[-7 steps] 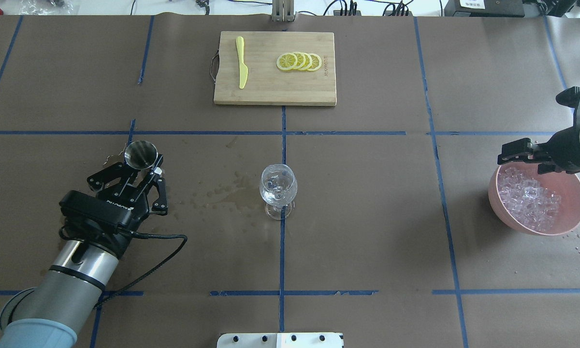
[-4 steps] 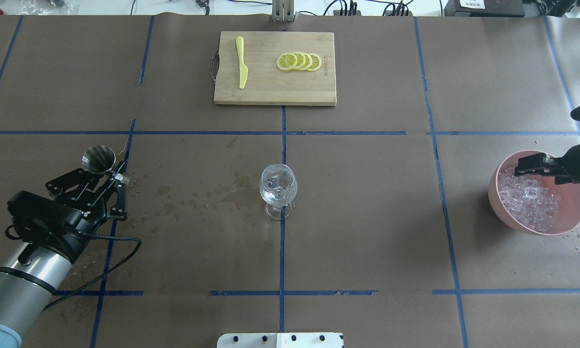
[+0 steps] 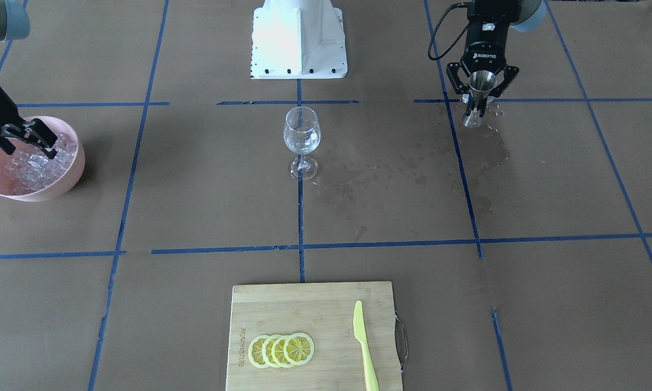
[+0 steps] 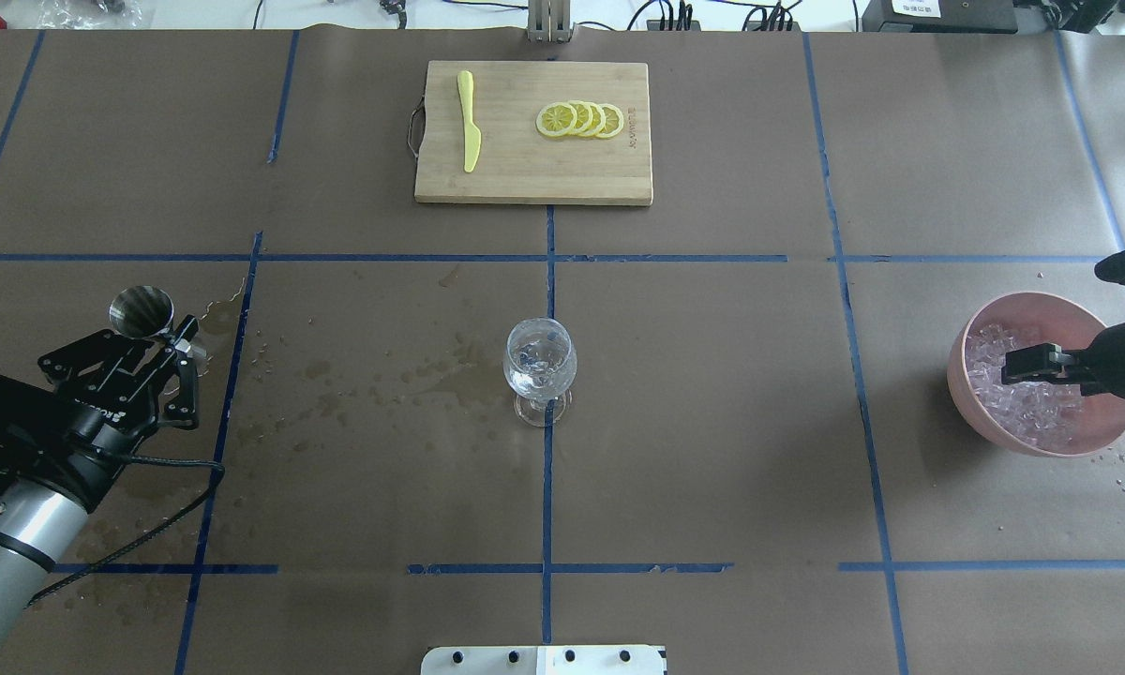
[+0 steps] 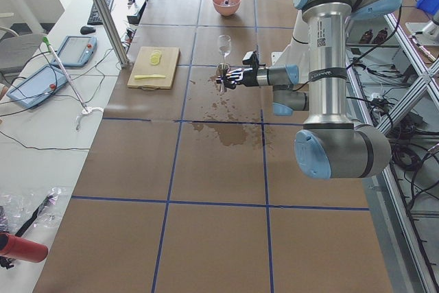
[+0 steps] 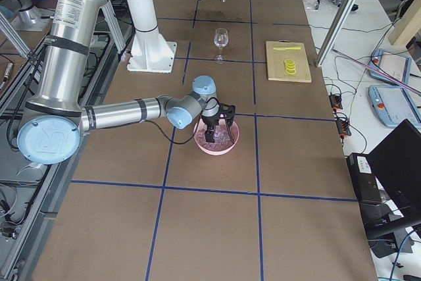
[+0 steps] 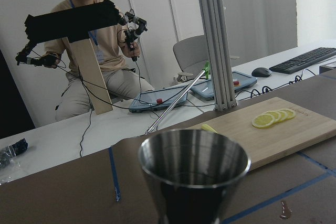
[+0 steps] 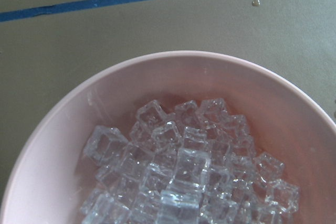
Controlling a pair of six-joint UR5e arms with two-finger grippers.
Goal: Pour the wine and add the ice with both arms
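You have left gripper [image 4: 164, 345] clenched on steel jigger [image 4: 141, 312], upright, well to robot's left of wine glass [image 4: 541, 361]. Wine [image 4: 431, 375]: wet marks on paper between jigger and glass. Right gripper [image 3: 26, 140], jaws spread, over ice [image 8: 184, 171] heaped in pink bowl [image 4: 1102, 427], well to glass's right. Beyond glass: cutting board [image 4: 525, 173], lemon slices [image 4: 581, 120], yellow knife [image 4: 469, 122].

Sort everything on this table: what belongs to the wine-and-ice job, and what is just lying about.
Job:
- jigger, held in the left gripper
- glass
- ice in the bowl, with the right gripper open over it
- spilled wine on the paper

Lying about:
- board
- lemon slices
- knife
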